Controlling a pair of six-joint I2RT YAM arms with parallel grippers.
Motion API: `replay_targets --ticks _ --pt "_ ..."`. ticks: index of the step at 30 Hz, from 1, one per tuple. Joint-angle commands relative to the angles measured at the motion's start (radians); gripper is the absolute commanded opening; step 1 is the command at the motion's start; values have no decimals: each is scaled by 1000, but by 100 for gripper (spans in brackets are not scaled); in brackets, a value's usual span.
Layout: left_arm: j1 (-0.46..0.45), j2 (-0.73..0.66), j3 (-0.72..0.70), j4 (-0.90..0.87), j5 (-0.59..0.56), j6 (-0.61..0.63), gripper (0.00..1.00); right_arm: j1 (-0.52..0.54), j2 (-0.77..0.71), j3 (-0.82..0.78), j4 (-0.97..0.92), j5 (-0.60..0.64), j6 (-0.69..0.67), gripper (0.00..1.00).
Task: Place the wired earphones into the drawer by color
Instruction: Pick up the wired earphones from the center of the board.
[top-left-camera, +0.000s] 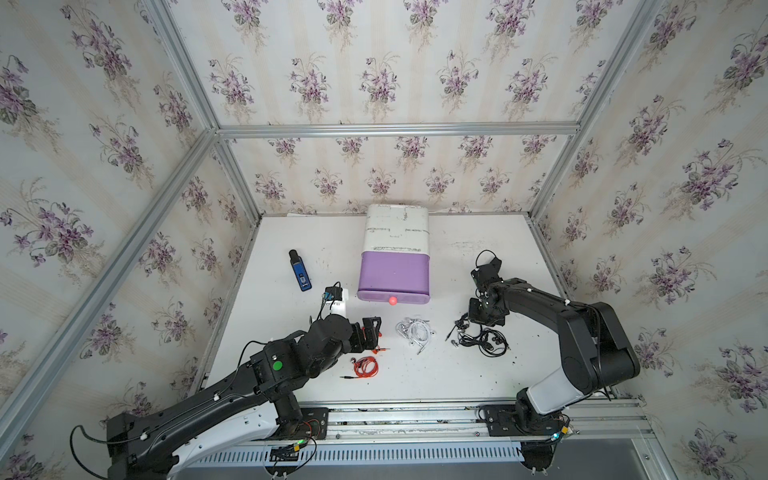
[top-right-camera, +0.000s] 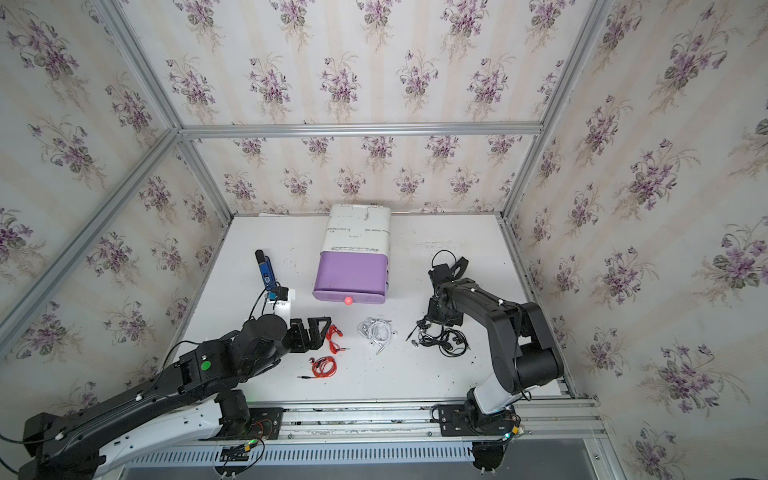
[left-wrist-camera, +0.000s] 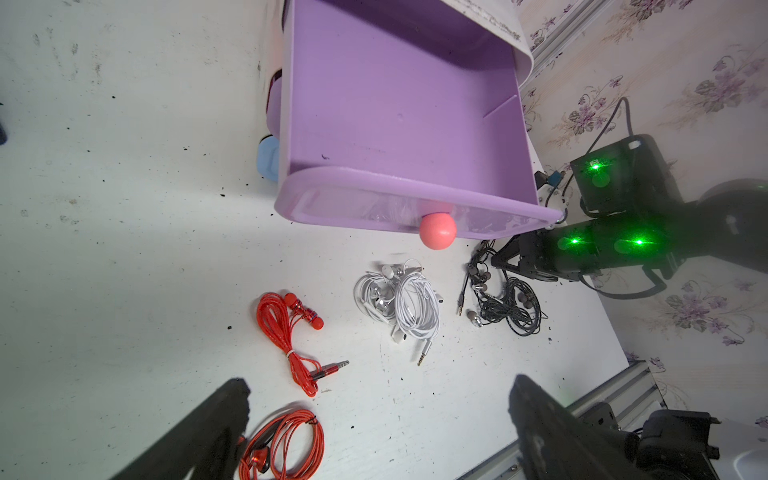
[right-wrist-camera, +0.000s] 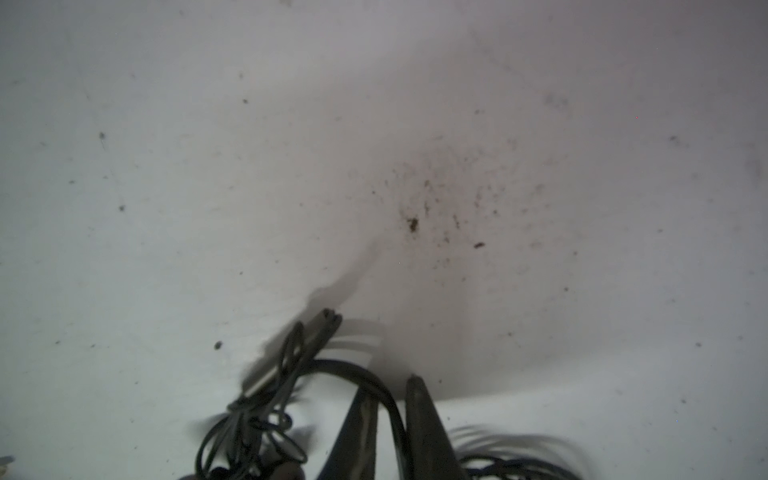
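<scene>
The purple drawer (top-left-camera: 392, 270) stands pulled out of its white cabinet, and it looks bare inside in the left wrist view (left-wrist-camera: 399, 104). Three colours of wired earphones lie in front of it: two red coils (top-right-camera: 324, 368) (left-wrist-camera: 291, 332), a white bundle (top-left-camera: 415, 332) (left-wrist-camera: 399, 303), and a black tangle (top-left-camera: 484, 340) (left-wrist-camera: 507, 303). My left gripper (top-left-camera: 379, 334) (left-wrist-camera: 382, 399) hovers open over the red coils, holding nothing. My right gripper (right-wrist-camera: 388, 399) points down onto the black earphones, its fingers closing on a loop of their cord (right-wrist-camera: 374, 380).
A blue-and-black gadget (top-left-camera: 300, 270) lies at the back left. The white cabinet (top-left-camera: 397, 228) stands against the back wall. A pink knob (top-left-camera: 392, 300) sticks out of the drawer front. A metal rail (top-left-camera: 415, 415) runs along the front edge.
</scene>
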Motion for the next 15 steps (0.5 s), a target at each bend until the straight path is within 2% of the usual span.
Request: replay_targets --ticks 1,4,8,15 --pt "1 -7 -2 3 -23 8 100 -1 13 2 4 -2 -18 13" --pt "1 -12 -5 -1 -25 6 100 -1 7 7 3 -12 -27 3" --pt "1 -20 -6 -6 -29 5 100 -1 -32 17 1 -23 -31 0" --pt "1 -25 -8 -10 -34 8 100 -1 -120 84 -50 -19 -63 0"
